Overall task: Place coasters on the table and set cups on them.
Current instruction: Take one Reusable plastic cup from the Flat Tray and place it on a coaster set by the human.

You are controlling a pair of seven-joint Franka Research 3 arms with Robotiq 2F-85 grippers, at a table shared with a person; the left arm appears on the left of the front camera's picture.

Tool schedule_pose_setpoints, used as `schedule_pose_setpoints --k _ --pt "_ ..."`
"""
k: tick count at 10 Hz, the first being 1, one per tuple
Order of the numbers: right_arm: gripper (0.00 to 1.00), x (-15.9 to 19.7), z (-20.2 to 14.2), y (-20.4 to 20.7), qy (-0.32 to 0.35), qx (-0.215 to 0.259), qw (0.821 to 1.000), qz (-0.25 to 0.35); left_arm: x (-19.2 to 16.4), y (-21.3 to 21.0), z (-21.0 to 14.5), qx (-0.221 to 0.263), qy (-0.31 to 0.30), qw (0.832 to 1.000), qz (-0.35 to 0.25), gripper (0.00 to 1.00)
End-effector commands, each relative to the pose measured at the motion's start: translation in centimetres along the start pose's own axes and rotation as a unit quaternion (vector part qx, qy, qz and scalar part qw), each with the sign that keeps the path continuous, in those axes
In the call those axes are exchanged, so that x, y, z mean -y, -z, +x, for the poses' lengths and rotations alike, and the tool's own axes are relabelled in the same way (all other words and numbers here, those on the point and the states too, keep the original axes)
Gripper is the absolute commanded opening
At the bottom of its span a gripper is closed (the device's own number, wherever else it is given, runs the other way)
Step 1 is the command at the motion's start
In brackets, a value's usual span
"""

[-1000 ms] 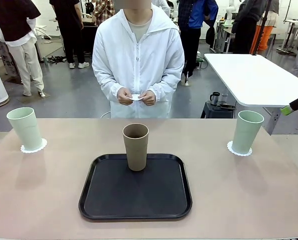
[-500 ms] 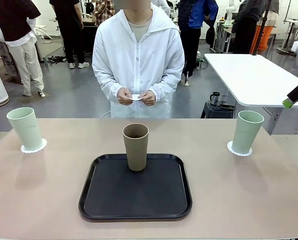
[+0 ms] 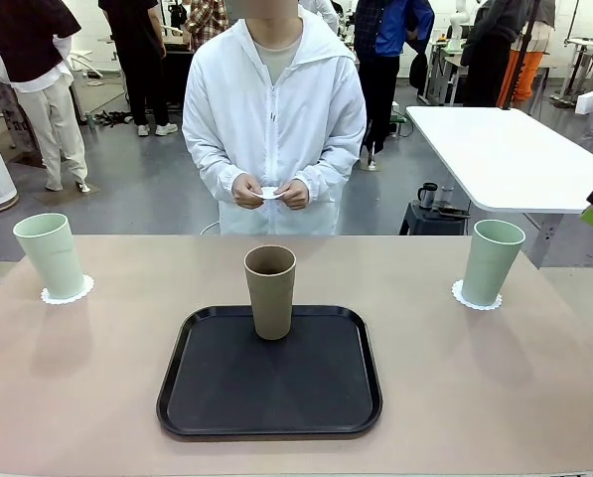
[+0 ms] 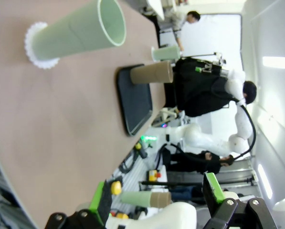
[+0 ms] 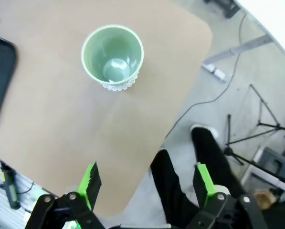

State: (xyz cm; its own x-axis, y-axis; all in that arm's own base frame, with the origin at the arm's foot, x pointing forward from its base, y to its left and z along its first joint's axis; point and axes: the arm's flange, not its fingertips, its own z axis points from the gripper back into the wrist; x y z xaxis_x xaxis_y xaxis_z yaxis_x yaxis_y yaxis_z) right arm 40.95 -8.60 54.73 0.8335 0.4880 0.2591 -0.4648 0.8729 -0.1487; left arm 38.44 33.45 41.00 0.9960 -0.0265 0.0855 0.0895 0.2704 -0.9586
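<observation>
**Front view.** The beige table (image 3: 97, 397) stands on a crowded workshop floor, with a person in a white jacket (image 3: 274, 109) at its far side. A black tray (image 3: 266, 397) lies at the table's centre. The brown cup (image 3: 270, 291) stands upright directly on the tray's far part. The left mint cup (image 3: 50, 255) sits on the left coaster (image 3: 70, 293), and the right mint cup (image 3: 493, 261) sits on the right coaster (image 3: 467, 296). The third coaster (image 3: 268, 193) is off the table, held between the person's hands (image 3: 296, 194).

**Left wrist view (rolled sideways).** The left gripper (image 4: 157, 195) has its jaws wide apart with nothing between them. The left mint cup on its coaster is nearest, with the tray and brown cup beyond it.

**Right wrist view.** The right gripper (image 5: 147, 180) has its jaws fully spread and empty. It looks down from well apart on the right mint cup, which is seated on its coaster near the table's rounded corner.
</observation>
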Motion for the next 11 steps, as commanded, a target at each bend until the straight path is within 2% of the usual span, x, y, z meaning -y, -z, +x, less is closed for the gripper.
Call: schedule_pose_setpoints --k 1,11 --pt "1.0 -0.53 -0.23 0.03 0.001 0.008 1.0 -0.016 0.18 -0.08 -0.09 0.0 -0.002 1.0 0.002 1.0" --pt "1.0 -0.53 -0.23 0.03 0.001 0.008 1.0 -0.016 0.18 -0.08 -0.09 0.0 -0.002 1.0 0.002 1.0"
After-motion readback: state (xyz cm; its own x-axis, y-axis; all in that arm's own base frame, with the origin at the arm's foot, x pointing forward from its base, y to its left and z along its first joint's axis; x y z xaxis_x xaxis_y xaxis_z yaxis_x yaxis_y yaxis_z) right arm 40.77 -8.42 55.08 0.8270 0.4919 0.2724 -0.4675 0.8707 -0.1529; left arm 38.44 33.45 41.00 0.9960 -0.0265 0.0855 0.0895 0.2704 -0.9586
